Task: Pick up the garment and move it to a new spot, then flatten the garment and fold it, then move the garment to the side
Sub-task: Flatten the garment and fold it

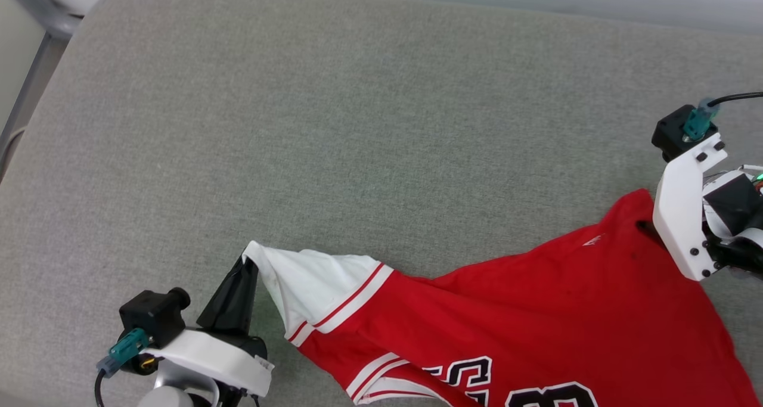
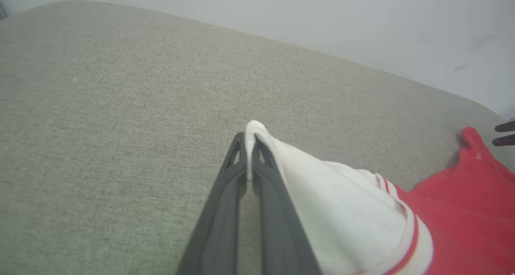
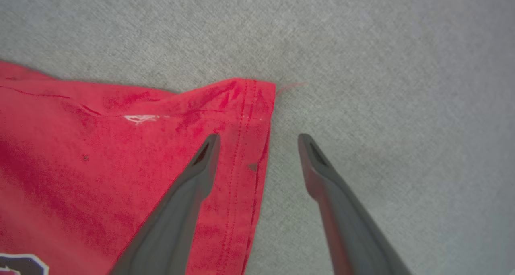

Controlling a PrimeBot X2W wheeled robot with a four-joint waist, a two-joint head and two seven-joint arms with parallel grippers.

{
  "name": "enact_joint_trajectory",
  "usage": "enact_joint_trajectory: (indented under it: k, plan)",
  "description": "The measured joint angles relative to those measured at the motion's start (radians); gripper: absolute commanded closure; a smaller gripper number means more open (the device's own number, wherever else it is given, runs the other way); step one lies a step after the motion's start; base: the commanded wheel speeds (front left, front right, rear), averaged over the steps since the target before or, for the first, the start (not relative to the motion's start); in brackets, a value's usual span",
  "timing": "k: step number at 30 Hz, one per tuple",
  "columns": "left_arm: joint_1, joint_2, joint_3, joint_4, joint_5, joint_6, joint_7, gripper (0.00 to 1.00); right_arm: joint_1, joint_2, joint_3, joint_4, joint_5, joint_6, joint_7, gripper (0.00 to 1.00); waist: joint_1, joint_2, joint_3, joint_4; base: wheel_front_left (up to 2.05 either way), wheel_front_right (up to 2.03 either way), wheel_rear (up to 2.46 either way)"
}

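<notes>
Red jersey (image 1: 536,311) lies on the grey cushion (image 1: 357,127), in the lower right of the head view, and runs off that view's bottom edge. Part of a black, white-outlined number shows at the bottom edge. One white sleeve (image 1: 310,288) with red-striped trim stretches out toward the robot's left, drawn into a point. The left gripper (image 1: 247,264) has its two dark fingers pressed together on the tip of that sleeve; in the left wrist view a thin fold of white cloth stands up between the fingertips, and the sleeve slopes away from them down to the red body. The right gripper (image 3: 259,140) stands wide open and holds nothing. It is over the jersey's far corner on the robot's right, where a stitched hem (image 3: 245,146) runs: one finger is above the red cloth just inside the hem, the other above bare cushion beside it. Whether either fingertip touches the cloth or the cushion cannot be told. A pale wall (image 2: 322,17) rises behind the cushion's far edge.
</notes>
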Motion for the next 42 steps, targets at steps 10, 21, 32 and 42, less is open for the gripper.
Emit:
enact_joint_trajectory:
  k: [10,21,32,42]
  plan:
    - [-0.051,-0.021,-0.022,0.026,0.008,-0.017,-0.010,1.00,-0.046,-0.026,0.165,0.118,0.036,-0.002,-0.019,0.00,0.0000,0.0000,0.055,0.036,0.00,0.00,0.00]
    - [-0.054,-0.015,-0.011,0.050,0.008,-0.018,-0.014,1.00,-0.050,0.004,0.184,0.196,0.090,0.000,-0.179,1.00,-0.0001,0.0000,0.030,0.015,0.00,0.00,0.00]
    - [-0.037,0.042,0.018,-0.009,0.018,-0.001,-0.013,1.00,-0.053,0.045,0.089,0.189,0.113,0.000,-0.507,1.00,-0.0001,0.0000,-0.082,-0.045,0.00,0.00,0.00]
    - [-0.138,0.130,0.090,-0.202,0.025,0.027,0.040,1.00,-0.018,0.067,-0.066,0.058,0.073,0.000,-0.650,1.00,-0.0001,0.0000,-0.161,-0.114,0.00,0.00,0.00]
